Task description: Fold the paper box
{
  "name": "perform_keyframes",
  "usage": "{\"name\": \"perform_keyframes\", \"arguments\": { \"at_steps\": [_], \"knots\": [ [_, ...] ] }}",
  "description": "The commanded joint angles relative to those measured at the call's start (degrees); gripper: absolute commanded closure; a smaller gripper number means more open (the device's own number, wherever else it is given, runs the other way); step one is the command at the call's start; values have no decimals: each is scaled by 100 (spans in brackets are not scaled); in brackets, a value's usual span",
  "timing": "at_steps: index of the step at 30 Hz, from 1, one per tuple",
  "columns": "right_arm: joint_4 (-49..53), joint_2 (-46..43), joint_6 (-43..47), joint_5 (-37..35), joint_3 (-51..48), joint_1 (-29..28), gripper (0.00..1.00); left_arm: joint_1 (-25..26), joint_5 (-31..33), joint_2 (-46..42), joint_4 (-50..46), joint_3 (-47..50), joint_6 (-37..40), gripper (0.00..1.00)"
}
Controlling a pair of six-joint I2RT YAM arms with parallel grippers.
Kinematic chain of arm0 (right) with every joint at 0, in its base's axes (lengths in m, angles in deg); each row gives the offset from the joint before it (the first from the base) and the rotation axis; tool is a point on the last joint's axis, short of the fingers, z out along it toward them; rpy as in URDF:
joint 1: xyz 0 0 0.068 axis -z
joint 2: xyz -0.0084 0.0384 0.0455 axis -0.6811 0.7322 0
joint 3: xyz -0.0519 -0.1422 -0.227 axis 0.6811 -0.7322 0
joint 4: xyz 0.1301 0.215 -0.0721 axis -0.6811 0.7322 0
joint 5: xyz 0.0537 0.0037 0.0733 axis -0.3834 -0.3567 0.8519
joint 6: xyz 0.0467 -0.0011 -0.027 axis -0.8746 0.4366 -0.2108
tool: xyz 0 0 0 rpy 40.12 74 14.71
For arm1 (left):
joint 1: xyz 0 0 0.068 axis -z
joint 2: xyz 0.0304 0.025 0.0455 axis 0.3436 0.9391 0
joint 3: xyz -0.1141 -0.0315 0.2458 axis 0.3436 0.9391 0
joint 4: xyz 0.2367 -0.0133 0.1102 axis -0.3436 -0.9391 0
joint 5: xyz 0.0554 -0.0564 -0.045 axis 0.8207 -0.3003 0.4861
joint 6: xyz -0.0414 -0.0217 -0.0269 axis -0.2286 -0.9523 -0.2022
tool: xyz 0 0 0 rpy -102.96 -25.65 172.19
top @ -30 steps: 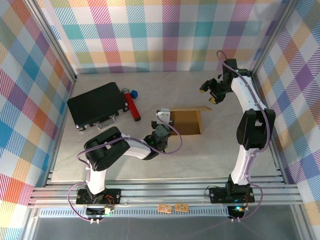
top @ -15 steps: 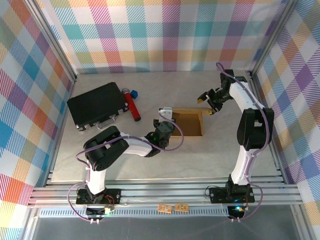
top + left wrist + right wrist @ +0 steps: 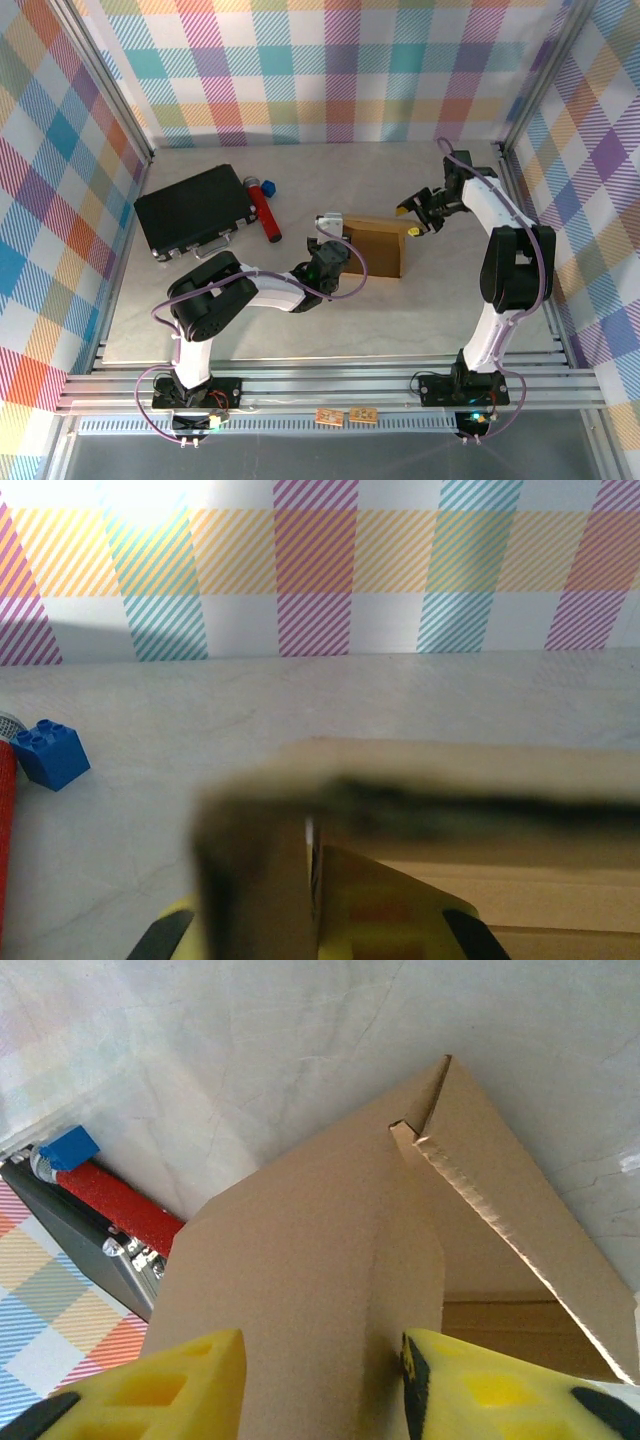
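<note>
Straddling paper box (image 3: 378,247) on pale bench (image 3: 300,170): brown corrugated cardboard, shallow rectangle in top view, lying between both sets of fingers.

Right fingers (image 3: 413,217): yellow, blocky, spread wide in wrist view; smooth creased flap lies between them, not pinched. Fluted cut edge shows just beyond them, unseen from above.

Left fingers (image 3: 333,238): yellow tips closed on blurred cardboard wall.

Blue studded brick (image 3: 50,755) sits up-left of left fingers, near red cylinder (image 3: 266,214). Black case (image 3: 193,210) with metal latches lies farther left.
</note>
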State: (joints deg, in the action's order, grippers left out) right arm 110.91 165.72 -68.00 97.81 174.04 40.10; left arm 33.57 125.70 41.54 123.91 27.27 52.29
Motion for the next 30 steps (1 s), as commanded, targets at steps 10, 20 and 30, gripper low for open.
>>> {"name": "perform_keyframes", "arguments": {
  "at_steps": [10, 20, 30],
  "knots": [
    [-520, -498, -63, -164, -842, -295, 67, 12, -126, -135, -425, 220, -1139, 100],
    [-705, -715, 60, -491, -1207, -481, 74, 135, -383, -598, -1043, 512, -2159, 85],
    [-851, -915, 366, -866, -1577, -532, 77, 197, -1214, -1492, -1918, 869, -3278, 47]
  ]
}}
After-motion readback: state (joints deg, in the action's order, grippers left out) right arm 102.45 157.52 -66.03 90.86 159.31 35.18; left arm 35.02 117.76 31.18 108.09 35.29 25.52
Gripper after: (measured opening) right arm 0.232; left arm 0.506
